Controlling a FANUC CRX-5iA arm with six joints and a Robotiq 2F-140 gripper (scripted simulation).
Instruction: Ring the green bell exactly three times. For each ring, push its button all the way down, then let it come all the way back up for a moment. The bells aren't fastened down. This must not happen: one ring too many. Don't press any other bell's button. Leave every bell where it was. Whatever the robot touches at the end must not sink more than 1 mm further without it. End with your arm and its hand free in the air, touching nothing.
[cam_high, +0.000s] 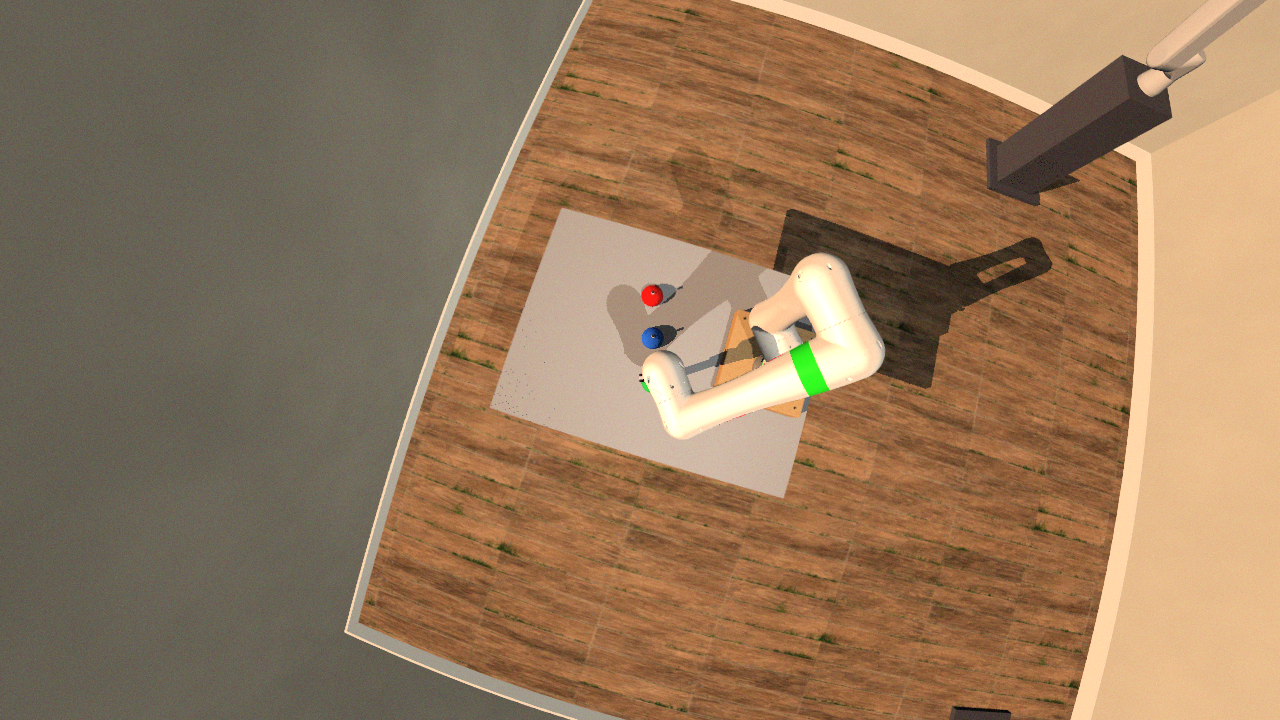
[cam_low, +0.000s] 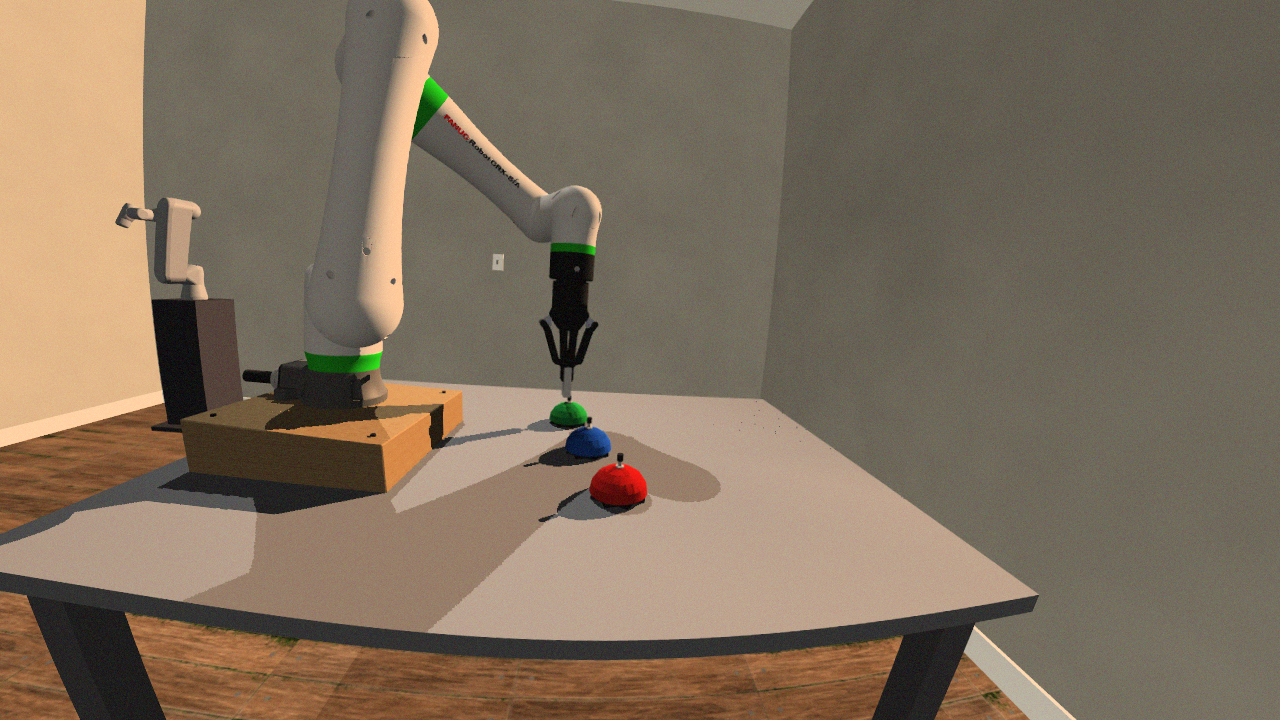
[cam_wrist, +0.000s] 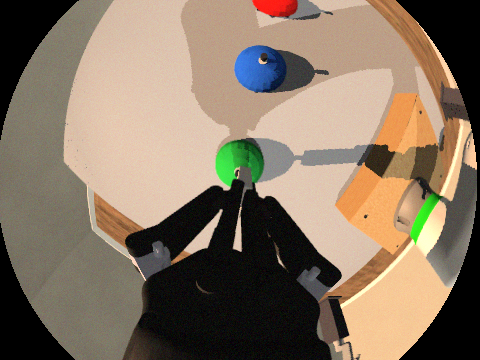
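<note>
Green bell (cam_low: 568, 413) far, blue bell (cam_low: 588, 441) middle, red bell (cam_low: 618, 483) near. White arm (cam_low: 366, 179), green bands. Black gripper (cam_low: 567, 390). Grey table (cam_low: 760, 555). Tan wood base (cam_low: 295, 447). Brown plank floor (cam_high: 716, 582).

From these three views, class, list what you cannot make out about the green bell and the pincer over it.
- Top view: the green bell is nearly all hidden under the arm's wrist.
- Wrist view: the shut pincer covers the bell's button.
- Exterior view: whether the fingertips touch or depress the button is too small to tell.
- No view shows how many rings are done.

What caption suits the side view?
Robot's shut pincer poised on the green bell, beside blue and red bells.
</note>
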